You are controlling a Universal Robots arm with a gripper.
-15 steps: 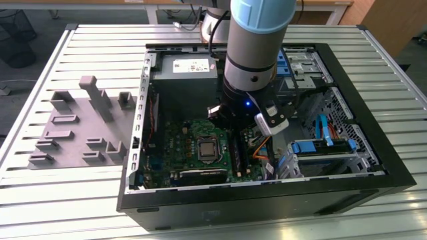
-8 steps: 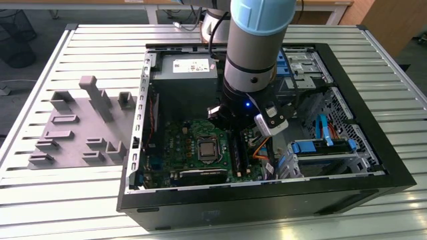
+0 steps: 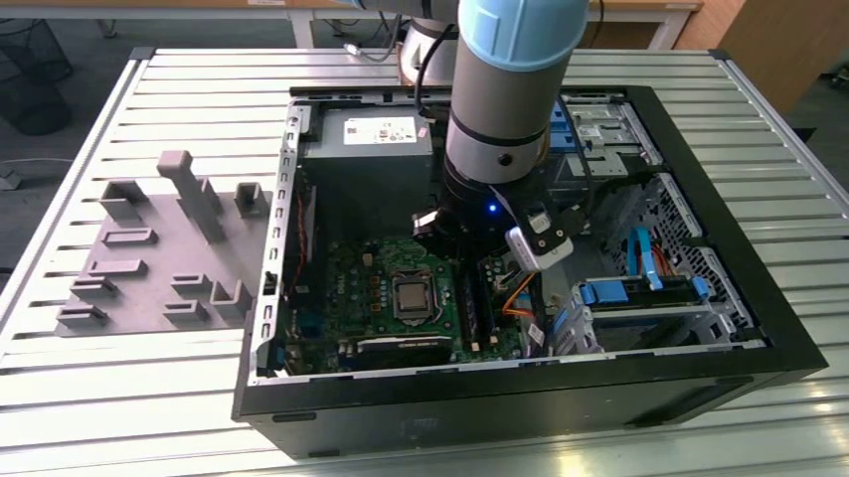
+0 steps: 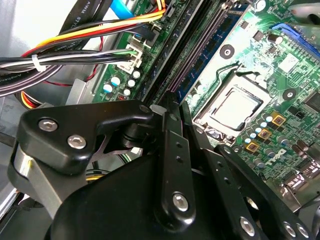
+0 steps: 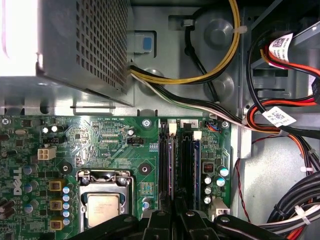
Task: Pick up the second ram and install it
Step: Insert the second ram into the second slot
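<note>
Exterior view, rig: my arm comes down from the top centre of the frame into the open black steel computer case (image 3: 743, 298), which lies on the slatted grey metal table (image 3: 199, 70).
Exterior view, fixture: a grey moulded parts holder (image 3: 159, 258) sits on the table at the exterior view's left, right beside the case.
Exterior view, gripper: my black gripper (image 3: 458, 237) hangs low inside the case, at frame centre.
Second wrist view, board: the green motherboard (image 4: 250, 30) fills the upper right; the square silver processor socket (image 4: 235, 107) lies right of centre.
Second wrist view, slots: the long black memory slots (image 4: 192, 50) run from frame centre to the top edge, and my gripper (image 4: 170, 112) is right at their near end.
Second wrist view, second ram: a blue-green strip stands along one slot; I cannot tell whether it is the second ram.
First wrist view, slots: the memory slots (image 5: 182, 160) stand right of centre, directly above my gripper (image 5: 175, 220) at the bottom edge.
Gripper state: I cannot tell whether it is clamped on anything.
Step in hand: by my judgement, installing at the slot.
Requirement: seating calls for the stick parallel to its slot and pressed evenly.
</note>
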